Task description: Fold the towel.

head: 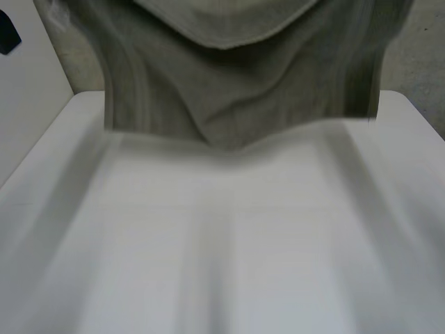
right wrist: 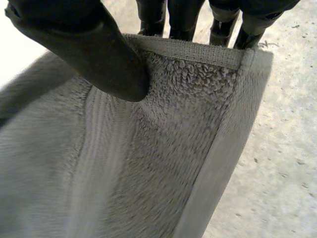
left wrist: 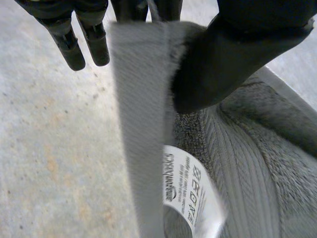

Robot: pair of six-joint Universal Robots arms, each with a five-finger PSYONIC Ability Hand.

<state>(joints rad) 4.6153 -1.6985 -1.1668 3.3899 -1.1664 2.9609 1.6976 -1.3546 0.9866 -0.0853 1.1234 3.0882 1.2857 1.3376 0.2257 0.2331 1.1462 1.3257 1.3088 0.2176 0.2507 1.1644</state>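
One grey towel point(head: 243, 90) hangs in the air over the far end of the white worktop point(head: 208, 243). It looks soft, thick and floppy, so the top corners are the best hold. The left hand point(left wrist: 237, 54) and right hand point(right wrist: 84, 49) each pinch one there with the thumb. The left wrist view adds a white label point(left wrist: 193, 198)

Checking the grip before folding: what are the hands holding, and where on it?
Both pinch the grey towel: the left hand at the hemmed edge by the white label, the right hand at a corner.
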